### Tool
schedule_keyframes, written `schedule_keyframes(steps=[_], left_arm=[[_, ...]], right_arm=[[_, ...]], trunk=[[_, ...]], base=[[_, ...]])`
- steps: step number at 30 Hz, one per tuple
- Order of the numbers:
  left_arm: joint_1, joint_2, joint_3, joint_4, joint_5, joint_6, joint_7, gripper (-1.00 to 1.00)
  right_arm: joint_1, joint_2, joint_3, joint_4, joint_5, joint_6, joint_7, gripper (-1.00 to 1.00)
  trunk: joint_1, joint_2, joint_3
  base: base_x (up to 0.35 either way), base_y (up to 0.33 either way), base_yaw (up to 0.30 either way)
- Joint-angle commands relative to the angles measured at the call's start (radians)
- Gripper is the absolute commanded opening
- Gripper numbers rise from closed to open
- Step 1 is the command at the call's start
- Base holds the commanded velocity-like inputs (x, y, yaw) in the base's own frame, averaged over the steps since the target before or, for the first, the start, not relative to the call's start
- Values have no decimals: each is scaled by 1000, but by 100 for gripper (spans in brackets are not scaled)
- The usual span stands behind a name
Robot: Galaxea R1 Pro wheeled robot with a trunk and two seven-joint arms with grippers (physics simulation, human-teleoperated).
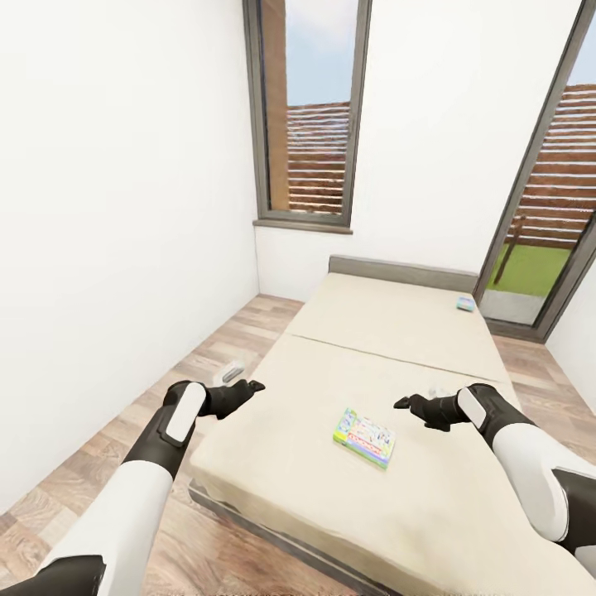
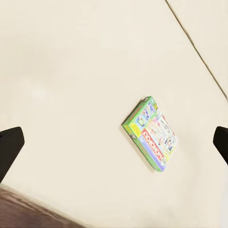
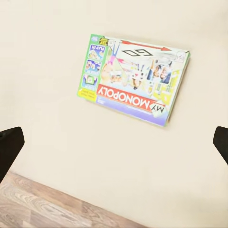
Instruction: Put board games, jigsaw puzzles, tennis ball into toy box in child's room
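Head view: green-edged board game (image 1: 365,437) on bed (image 1: 389,331) (flat), both arms' fingers (image 2: 9,149) spread, empty.

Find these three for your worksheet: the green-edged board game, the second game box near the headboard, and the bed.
green-edged board game (image 1: 365,437): head view, middle of its lid.
second game box (image 1: 466,304): head view, its top face.
bed (image 1: 389,323): head view, bare mattress past the seam.
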Motion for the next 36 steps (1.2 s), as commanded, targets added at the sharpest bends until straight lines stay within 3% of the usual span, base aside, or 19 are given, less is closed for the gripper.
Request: schedule_keyframes(steps=[1, 12, 36], left_arm=[[0, -1, 3, -1, 11, 5, 9, 100], [3, 1, 3, -1, 10, 4, 9, 100], [5, 2, 2, -1, 10, 3, 7, 100]], right_arm=[[0, 0, -2, -1, -6, 5, -1, 100], [1, -2, -2, -1, -6, 2, -1, 100], [2, -10, -4, -4, -6, 1, -1, 100]], trunk=[[0, -1, -3], [0, -1, -21], [0, -1, -60]], base=[[25, 46, 0], [68, 167, 0], [90, 289, 0]])
